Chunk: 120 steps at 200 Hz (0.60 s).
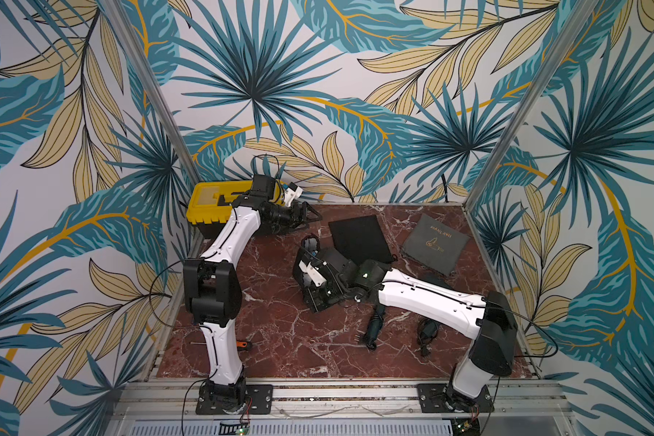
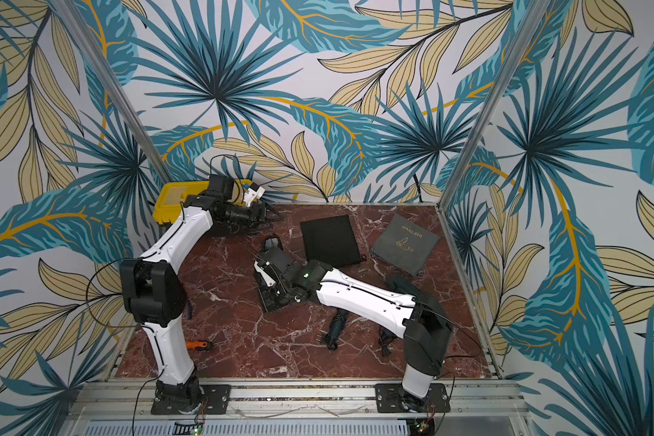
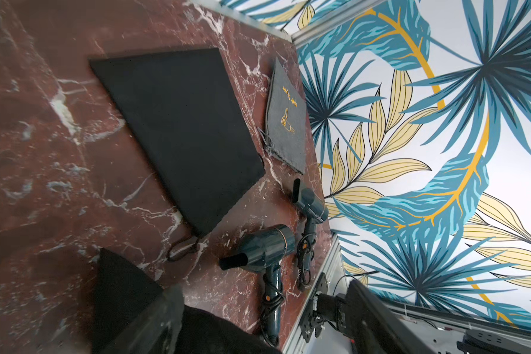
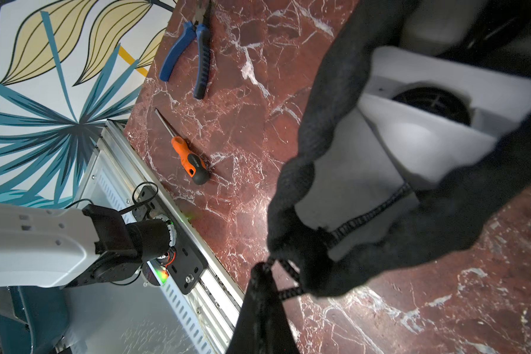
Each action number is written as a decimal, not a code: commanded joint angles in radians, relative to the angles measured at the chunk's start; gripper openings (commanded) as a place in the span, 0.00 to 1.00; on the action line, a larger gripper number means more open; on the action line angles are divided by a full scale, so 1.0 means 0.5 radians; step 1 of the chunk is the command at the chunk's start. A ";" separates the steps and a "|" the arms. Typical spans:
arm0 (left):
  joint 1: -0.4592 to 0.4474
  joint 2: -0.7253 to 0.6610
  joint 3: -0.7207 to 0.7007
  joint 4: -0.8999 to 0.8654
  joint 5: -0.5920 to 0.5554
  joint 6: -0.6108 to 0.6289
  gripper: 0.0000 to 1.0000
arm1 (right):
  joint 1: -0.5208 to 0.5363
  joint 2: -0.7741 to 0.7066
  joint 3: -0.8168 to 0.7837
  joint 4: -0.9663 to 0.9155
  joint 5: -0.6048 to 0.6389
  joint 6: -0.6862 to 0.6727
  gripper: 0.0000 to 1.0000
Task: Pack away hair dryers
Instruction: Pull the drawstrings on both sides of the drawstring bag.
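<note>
At the back left, beside the yellow toolbox (image 1: pixel 208 211), the left gripper (image 1: pixel 307 218) hangs with its jaws spread and empty, well apart from every dryer. Mid-table, the right gripper (image 4: pixel 262 269) is clenched on the cord (image 4: pixel 371 214) of a filled black pouch (image 4: pixel 334 92). The white dryer (image 4: pixel 417 135) sits inside, showing through the mouth, just beyond the jaws along the cord. Drawing that cord away from the mouth looks like the step in hand.

Further right, a teal dryer (image 3: pixel 267 246) and a second teal dryer (image 3: pixel 311 203) lie side by side, handles toward the front edge, nearer the right arm. Behind them lie a flat black pouch (image 1: pixel 359 238) and a grey pouch (image 1: pixel 435 243). The table (image 1: pixel 280 339) is marbled red-brown, and leaf-print walls (image 1: pixel 318 75) enclose three sides.
</note>
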 commanded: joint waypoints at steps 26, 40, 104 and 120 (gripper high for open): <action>-0.073 0.022 0.079 -0.128 -0.106 0.102 0.69 | 0.021 0.067 0.049 -0.080 0.022 -0.054 0.00; -0.072 0.003 0.051 -0.157 -0.145 0.122 0.59 | 0.022 0.064 0.043 -0.094 0.031 -0.056 0.00; -0.069 -0.085 -0.107 -0.290 -0.236 0.232 0.14 | 0.023 0.018 -0.003 -0.094 0.058 -0.056 0.00; -0.070 -0.106 -0.125 -0.299 -0.242 0.240 0.06 | 0.022 0.009 -0.007 -0.108 0.072 -0.061 0.00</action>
